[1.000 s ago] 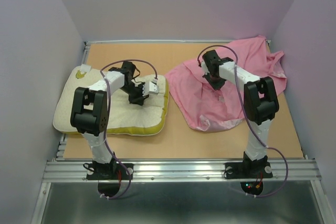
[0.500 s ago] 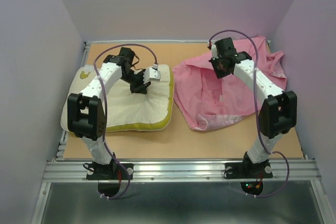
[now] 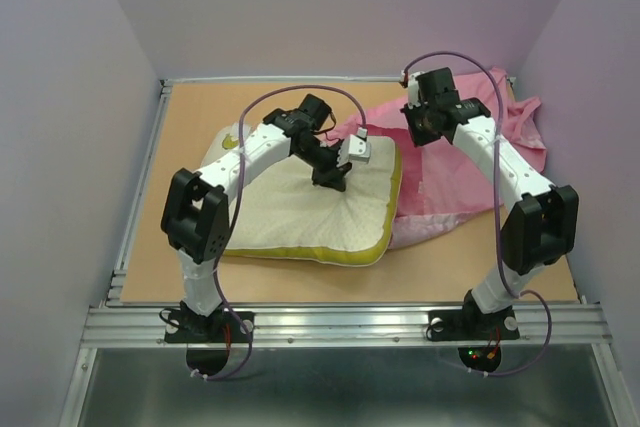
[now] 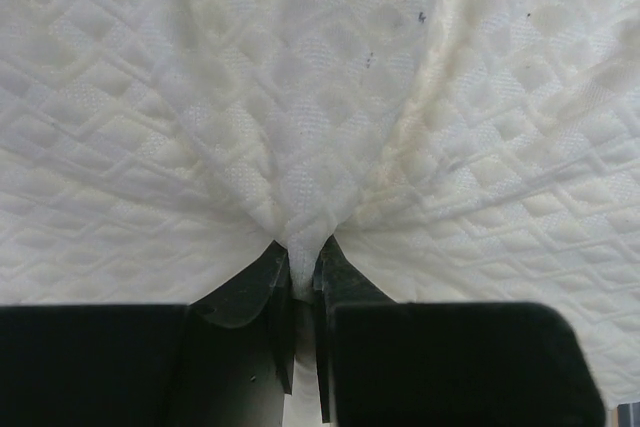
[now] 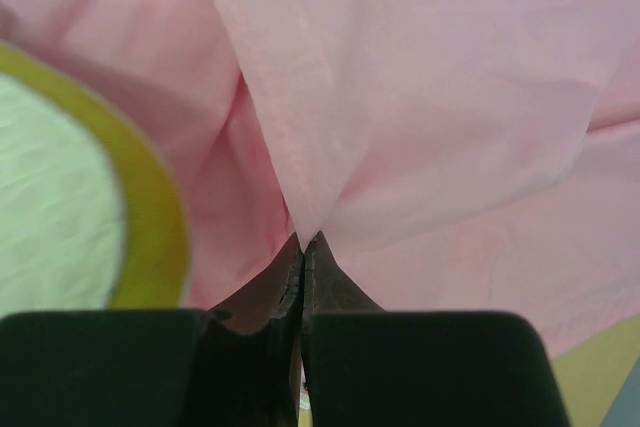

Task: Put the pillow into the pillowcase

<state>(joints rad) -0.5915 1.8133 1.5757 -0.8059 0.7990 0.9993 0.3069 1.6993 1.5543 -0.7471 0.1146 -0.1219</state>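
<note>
- Pinches a gathered fold of the pillow in the left tool, jaws drawn narrow on the dimpled cream cloth.
- Clamps a raised fold of the pink pillowcase in the right tool, jaws pressed tight on it.
- With the pillow partly lifted over the middle of the table, yellow-banded right edge overlapping the pillowcase.
- With the pillowcase crumpled at the far right of the table, partly under that edge.

Bright, even light; blurred wrist foregrounds
</note>
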